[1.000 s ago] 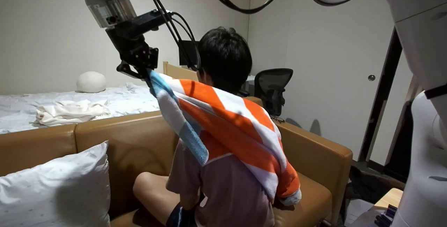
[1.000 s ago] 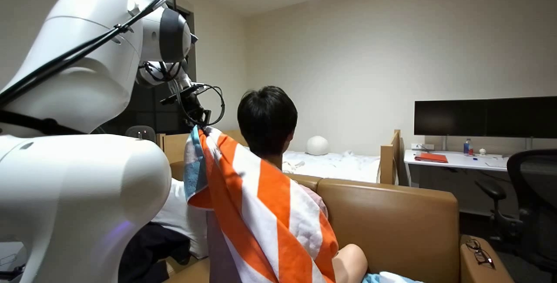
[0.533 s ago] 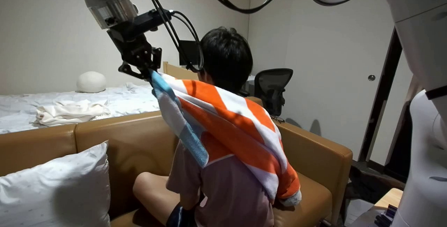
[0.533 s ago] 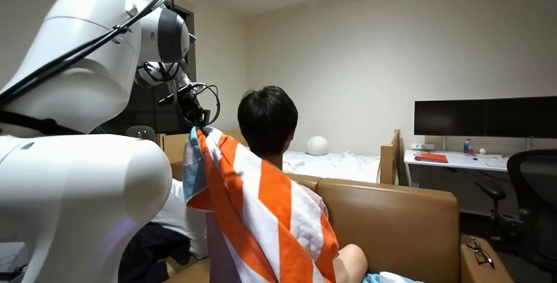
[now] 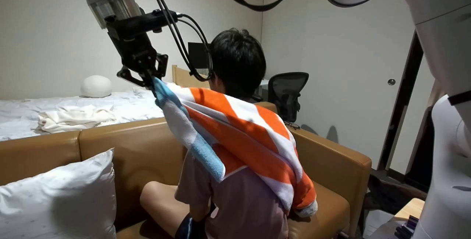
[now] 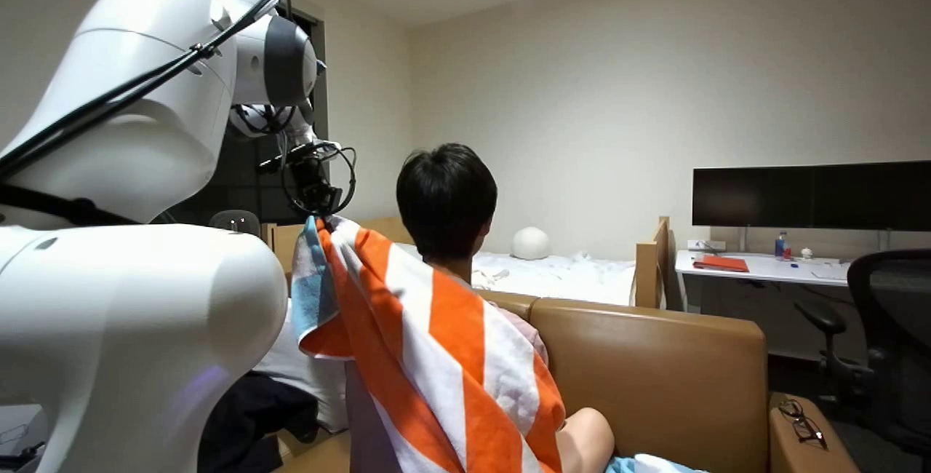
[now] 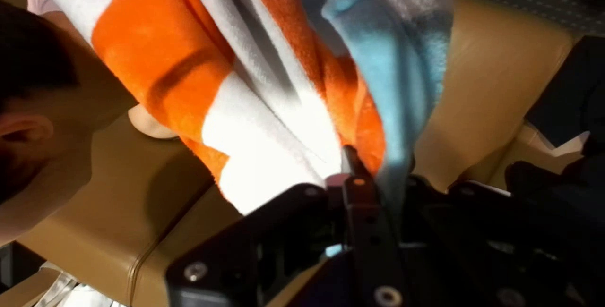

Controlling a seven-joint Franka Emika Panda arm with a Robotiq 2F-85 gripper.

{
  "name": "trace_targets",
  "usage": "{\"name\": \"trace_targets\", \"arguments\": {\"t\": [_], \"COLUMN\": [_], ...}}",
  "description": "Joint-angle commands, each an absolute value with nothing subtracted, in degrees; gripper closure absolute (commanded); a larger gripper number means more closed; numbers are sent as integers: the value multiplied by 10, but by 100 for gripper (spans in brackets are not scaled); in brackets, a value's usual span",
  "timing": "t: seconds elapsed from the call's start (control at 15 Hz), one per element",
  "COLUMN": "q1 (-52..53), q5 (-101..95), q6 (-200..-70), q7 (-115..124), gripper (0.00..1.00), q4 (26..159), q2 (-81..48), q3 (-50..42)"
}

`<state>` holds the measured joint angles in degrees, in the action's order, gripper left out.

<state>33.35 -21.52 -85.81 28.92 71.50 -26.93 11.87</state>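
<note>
One creased, plush towel (image 5: 235, 132) in gripper (image 5: 152, 85)

A bed (image 5: 22, 116), brown sofa (image 6: 647, 378) and white desk (image 6: 769, 273) show a home bedroom.

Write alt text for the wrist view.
A black gripper pinches a gathered part of a striped orange, white and blue cloth that fans upward. A dark-haired person's head, partly cut off, is at left; a tan sofa lies behind.
</note>
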Motion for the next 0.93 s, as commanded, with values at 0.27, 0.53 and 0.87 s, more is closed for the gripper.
{"name": "trace_targets", "arguments": {"t": [0.27,0.53,0.87], "q1": [332,332,335], "q5": [-210,-210,-208], "q6": [-859,-859,-867], "q7": [289,289,339], "gripper": [93,93,98], "q4": [715,715,715], "q2": [-269,-269,-270], "q3": [120,120,111]}}
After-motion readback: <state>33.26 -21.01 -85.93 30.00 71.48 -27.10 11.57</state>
